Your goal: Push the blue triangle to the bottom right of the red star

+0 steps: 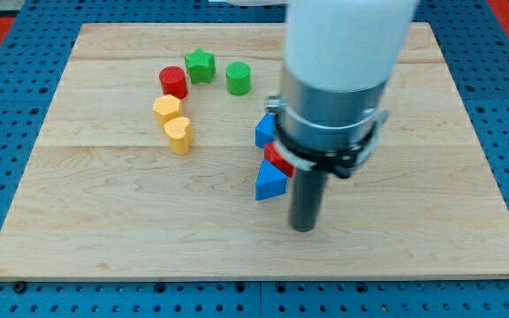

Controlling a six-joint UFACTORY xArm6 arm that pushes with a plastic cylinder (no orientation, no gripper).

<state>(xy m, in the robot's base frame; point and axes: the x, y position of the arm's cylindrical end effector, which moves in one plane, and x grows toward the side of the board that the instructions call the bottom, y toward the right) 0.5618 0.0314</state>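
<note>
Up at the view's top left, a loose cluster stands well apart from the work: a red cylinder (173, 81), a green star (200, 64) just to its right, a green cylinder (238, 78) beyond that, and below them a yellow hexagon-like block (167, 109) with a yellow heart-shaped block (178, 134) touching its lower edge. Nearer the middle, the arm's wide grey and white body (338, 79) hangs over the board and hides part of what lies under it. A blue block (265, 131) shows at its left edge, shape unclear because it is half covered; right under that a red block (277, 159), presumably the red star, is also mostly hidden. The blue triangle (269, 182) sits touching the red block's lower left side, fully in view. My tip (303, 227) rests on the board just to the right of and slightly below the blue triangle, close but seemingly not touching; with only a rod, nothing is held. The surface is a pale wooden board (104, 230) on a blue perforated base (7, 106).
</note>
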